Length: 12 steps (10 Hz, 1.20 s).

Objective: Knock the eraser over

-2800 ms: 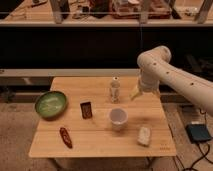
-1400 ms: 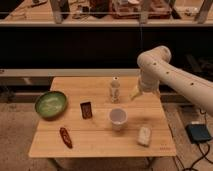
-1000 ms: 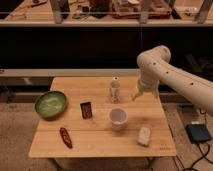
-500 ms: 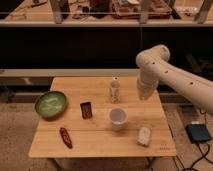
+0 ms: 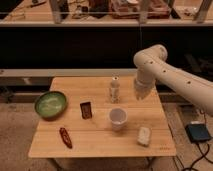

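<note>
The eraser (image 5: 86, 110) stands upright on the surface (image 5: 100, 144), at 9 o'clock from the white cup (image 5: 118, 118). It is probably light and stiff, so a push near its top should tip it. The gripper (image 5: 140, 92) hangs at its 2 o'clock; whether it is open or closed I cannot tell.

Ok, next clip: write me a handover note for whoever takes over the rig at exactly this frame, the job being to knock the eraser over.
Gripper: over the far right part of the table, just to the right of the slim white bottle in the camera view, well apart from the eraser.
Eraser: upright, between the green bowl and the white cup, touching neither.
Done: nothing yet; the eraser is not knocked over.
Left: bring the gripper across past bottle and cup, then push the eraser over.
</note>
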{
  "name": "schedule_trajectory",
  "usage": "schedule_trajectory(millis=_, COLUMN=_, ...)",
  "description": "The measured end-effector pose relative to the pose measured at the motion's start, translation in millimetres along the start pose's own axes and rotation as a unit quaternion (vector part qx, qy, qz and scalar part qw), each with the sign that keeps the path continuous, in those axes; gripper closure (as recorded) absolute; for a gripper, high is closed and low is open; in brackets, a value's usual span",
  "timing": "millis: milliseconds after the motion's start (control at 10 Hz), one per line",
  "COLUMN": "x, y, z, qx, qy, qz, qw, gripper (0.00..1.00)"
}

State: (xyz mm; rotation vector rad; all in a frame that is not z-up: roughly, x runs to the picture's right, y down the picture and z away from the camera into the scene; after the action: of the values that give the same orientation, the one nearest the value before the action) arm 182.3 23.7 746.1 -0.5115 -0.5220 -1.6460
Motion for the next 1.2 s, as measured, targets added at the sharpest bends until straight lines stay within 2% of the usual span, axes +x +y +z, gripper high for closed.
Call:
schedule_trajectory(millis=200, x=0, y=5, z=-5, qx=0.000, qy=0.002, qz=-0.001, qw=1.0000, gripper=0.67)
schedule_trajectory(millis=300, x=-4, y=1, z=-5, qx=-0.006, qy=0.000, qz=-0.020, qw=0.9998, gripper=0.67)
schedule_trajectory(millis=400, x=-8, y=-7, z=-3, qx=-0.005, qy=0.000, qz=-0.036, qw=0.9993, gripper=0.67)
schedule_trajectory(millis=500, x=-14, y=-18, z=-1, qx=-0.002, qy=-0.002, qz=-0.037, qw=0.9993, gripper=0.67)
schedule_trajectory(millis=600, x=-9, y=-32, z=-2, qx=-0.006, qy=-0.003, qz=-0.035, qw=0.9994, gripper=0.67)
schedule_trajectory(millis=700, x=-7, y=-43, z=-3, qx=-0.001, qy=-0.003, qz=-0.036, qw=0.9993, gripper=0.67)
schedule_trajectory(millis=800, x=-7, y=-42, z=-4, qx=-0.003, qy=-0.008, qz=-0.040, qw=0.9992, gripper=0.67)
schedule_trajectory(millis=900, x=-10, y=-41, z=-7, qx=-0.006, qy=-0.020, qz=-0.061, qw=0.9979, gripper=0.67)
schedule_trajectory(millis=1000, x=-11, y=-47, z=-13, qx=-0.005, qy=-0.020, qz=-0.073, qw=0.9971, gripper=0.67)
schedule_trajectory(millis=1200, x=-9, y=-50, z=-16, qx=0.002, qy=-0.023, qz=-0.056, qw=0.9981, gripper=0.67)
